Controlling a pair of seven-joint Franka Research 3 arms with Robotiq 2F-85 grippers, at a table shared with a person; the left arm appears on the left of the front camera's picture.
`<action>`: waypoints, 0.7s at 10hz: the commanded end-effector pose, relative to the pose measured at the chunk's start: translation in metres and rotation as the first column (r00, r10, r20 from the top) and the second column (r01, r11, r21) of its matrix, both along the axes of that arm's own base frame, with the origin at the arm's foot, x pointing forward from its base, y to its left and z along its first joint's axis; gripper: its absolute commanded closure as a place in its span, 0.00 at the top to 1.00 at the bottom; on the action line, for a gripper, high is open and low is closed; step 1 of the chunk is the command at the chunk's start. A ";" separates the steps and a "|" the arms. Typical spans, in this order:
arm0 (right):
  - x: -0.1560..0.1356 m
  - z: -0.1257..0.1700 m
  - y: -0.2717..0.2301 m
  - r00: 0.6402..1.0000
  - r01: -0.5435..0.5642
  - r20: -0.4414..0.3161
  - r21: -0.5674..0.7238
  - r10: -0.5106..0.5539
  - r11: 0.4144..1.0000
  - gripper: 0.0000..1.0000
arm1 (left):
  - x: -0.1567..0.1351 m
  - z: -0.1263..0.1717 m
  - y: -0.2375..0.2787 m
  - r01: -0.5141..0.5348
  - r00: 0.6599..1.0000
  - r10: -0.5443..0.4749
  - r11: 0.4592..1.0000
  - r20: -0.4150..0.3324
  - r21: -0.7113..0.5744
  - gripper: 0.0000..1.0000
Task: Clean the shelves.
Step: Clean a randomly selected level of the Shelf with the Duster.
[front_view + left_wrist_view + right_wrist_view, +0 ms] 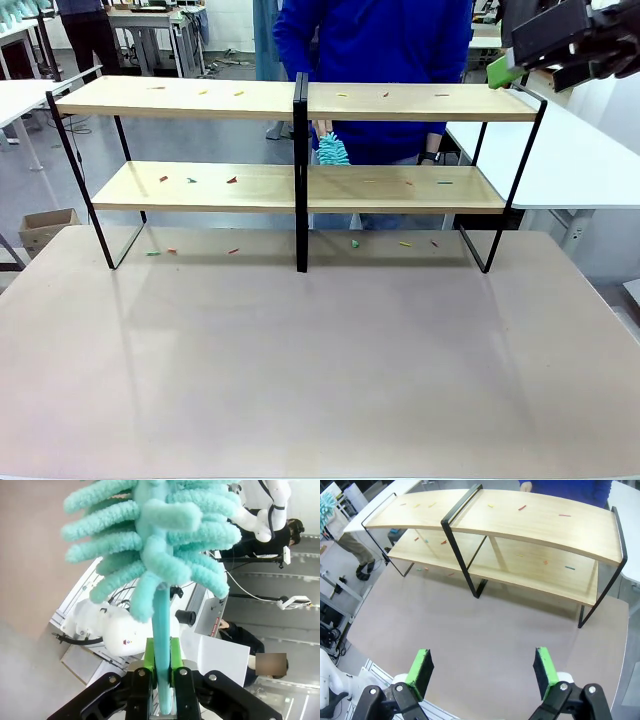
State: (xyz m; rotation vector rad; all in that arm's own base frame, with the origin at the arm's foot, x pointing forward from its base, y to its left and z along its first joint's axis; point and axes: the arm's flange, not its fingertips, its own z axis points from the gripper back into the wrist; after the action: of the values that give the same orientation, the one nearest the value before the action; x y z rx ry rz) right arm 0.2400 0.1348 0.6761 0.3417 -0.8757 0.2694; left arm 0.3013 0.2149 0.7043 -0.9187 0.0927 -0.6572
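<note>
**Shelves stand littered on the counter; left fingers grip a duster, right fingers hang open**

Front view: the shelves [300, 185], a wide two-tier rack of two long light-wood boards on a thin black metal frame with a black centre post, stand across the far half of the smooth grey-beige counter [320, 380]. Small red, green and yellow scraps [232, 180] lie scattered on both boards and on the counter under the lower board. A person in a bright blue top [380, 40] stands just behind the rack, and a tuft of teal fluff [333, 150] shows between the two boards beside the centre post. The right fingers [503, 72], black with a green pad, hang in the air at the upper right of the view, touching nothing.

Left wrist view: the left fingers [149, 657] are clamped tight on the slim teal handle of a fluffy teal microfibre duster [150, 545], whose head spreads out above them. A white robot arm base [115, 630] lies behind.

Right wrist view: the right fingers [421, 672] stand wide apart and hold nothing, high over the bare near part of the counter [485, 625]. The shelves [535, 525] lie well beyond them, with scraps dotted along both boards and the person's blue sleeve [570, 487] at the far edge.
</note>
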 end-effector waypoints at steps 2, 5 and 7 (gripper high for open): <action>0.001 0.001 -0.001 1.000 -0.004 -0.001 0.004 0.004 1.000 1.00 | -0.003 0.007 0.004 -0.008 1.000 0.008 1.000 0.012 0.006 0.13; 0.001 0.001 -0.001 1.000 -0.004 -0.001 0.004 0.004 1.000 1.00 | -0.003 0.007 0.004 -0.008 1.000 0.008 1.000 0.012 0.006 0.13; 0.001 0.001 -0.001 1.000 -0.004 -0.001 0.004 0.004 1.000 1.00 | 0.000 0.004 -0.019 0.133 0.991 -0.133 0.990 0.013 0.045 0.13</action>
State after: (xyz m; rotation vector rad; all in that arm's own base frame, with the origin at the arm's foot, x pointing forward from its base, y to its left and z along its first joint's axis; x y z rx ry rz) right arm 0.2400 0.1348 0.6761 0.3417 -0.8757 0.2694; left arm 0.3022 0.2073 0.7022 -0.9118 0.1102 -0.6930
